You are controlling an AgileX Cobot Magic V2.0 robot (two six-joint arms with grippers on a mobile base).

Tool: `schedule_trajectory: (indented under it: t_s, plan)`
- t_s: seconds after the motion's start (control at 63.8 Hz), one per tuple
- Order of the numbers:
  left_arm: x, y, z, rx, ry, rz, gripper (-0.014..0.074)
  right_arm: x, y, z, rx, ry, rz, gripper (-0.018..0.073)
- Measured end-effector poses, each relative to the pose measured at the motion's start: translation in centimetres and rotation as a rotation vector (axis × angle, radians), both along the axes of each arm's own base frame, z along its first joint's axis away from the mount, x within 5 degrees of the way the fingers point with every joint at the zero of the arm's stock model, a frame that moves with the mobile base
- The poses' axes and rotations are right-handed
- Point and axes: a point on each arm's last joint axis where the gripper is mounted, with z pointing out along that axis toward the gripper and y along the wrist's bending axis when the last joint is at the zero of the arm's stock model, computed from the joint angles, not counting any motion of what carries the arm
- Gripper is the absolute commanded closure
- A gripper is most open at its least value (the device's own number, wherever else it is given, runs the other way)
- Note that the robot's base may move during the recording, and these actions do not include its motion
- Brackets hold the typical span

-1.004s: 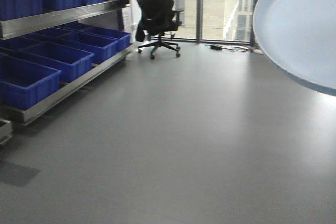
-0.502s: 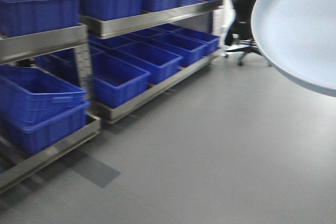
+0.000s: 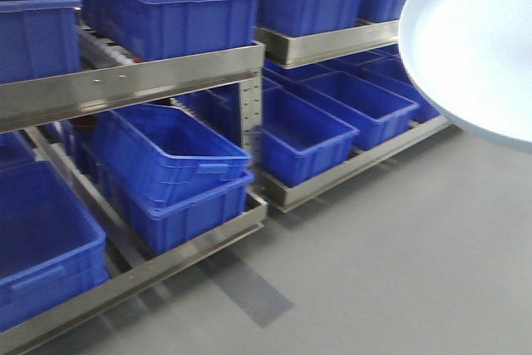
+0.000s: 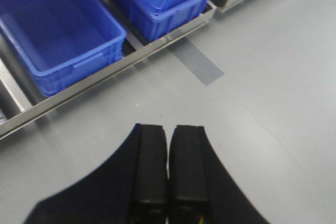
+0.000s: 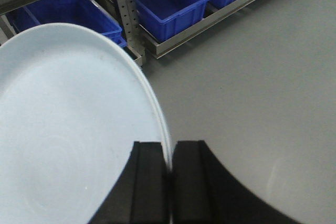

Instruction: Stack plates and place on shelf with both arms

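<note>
Smooth, pale bluish-white, low-rimmed plates [image 5: 68,129] at upper right; right gripper [image 5: 170,153] jaws grasp their rim; left gripper [image 4: 168,145] jaws clenched together.

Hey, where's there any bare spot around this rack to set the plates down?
Bare room: the grey floor in front of the rack, around the dark floor strip, likely wide enough for the plates. Both tiers are crowded: blue bins sit side by side; the bins' visible insides look empty.
</note>
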Motion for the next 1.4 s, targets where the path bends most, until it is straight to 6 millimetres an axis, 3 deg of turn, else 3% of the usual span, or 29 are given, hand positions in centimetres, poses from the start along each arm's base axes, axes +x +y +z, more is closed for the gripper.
schedule_trajectory:
  t_s: [1.396]
  plan:
    - [0.0, 0.0, 0.0, 0.0, 0.0, 0.0, 0.051, 0.01, 0.0, -0.01, 0.0, 0.001, 0.0, 0.0535]
